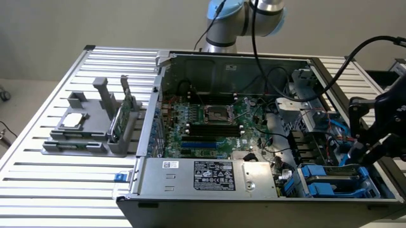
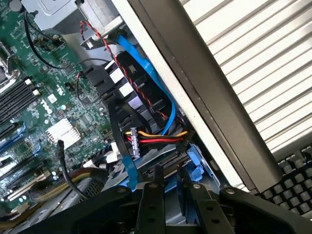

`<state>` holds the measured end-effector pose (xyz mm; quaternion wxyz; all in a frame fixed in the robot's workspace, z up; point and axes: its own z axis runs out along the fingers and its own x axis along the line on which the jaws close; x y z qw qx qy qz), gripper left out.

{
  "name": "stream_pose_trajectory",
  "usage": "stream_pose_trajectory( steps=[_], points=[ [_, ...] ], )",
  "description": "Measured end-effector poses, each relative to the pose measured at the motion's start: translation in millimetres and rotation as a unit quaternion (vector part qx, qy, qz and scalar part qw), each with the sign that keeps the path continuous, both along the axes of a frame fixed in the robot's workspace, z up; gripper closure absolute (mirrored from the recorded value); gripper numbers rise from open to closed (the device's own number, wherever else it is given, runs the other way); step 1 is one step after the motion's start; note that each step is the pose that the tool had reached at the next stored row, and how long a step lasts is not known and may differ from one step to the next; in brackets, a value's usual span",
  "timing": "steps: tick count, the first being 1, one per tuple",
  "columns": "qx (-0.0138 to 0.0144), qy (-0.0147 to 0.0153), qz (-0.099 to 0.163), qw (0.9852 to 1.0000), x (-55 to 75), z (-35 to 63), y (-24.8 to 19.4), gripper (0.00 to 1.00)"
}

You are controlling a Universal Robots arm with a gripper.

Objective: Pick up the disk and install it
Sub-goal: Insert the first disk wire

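Note:
The disk (image 1: 339, 178), grey metal edged in blue plastic, sits low in the drive bay at the front corner of the open computer case (image 1: 254, 194), on the exterior view's right. My black gripper (image 1: 360, 154) reaches down onto its upper end from just outside the case wall. In the wrist view the gripper (image 2: 170, 175) has two dark fingers (image 2: 148, 207) standing a narrow way apart. The disk's blue-grey edge (image 2: 171, 189) lies between them. The gripper is shut on the disk.
Red, yellow and blue cables (image 2: 156, 139) run close beside the bay. The motherboard (image 1: 209, 123) fills the case floor and a power supply (image 1: 209, 175) lies along its front. A grey fixture (image 1: 89, 135) with a small chip and a green card stands on the slatted table (image 1: 57, 190).

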<state>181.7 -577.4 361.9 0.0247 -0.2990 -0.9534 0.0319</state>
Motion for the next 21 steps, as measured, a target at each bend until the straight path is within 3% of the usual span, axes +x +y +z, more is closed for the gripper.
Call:
stream_pose_trajectory(
  steps=[14, 18, 21],
  points=[
    [0.0004, 0.0, -0.052, 0.9986, 7.8, -4.8, -0.1, 0.75],
    [0.0022, 0.0001, -0.068, 0.9977, 8.1, -6.2, -0.3, 0.75],
    [0.0062, 0.0004, -0.074, 0.9972, 9.2, -6.6, -0.8, 0.75]
  ],
)
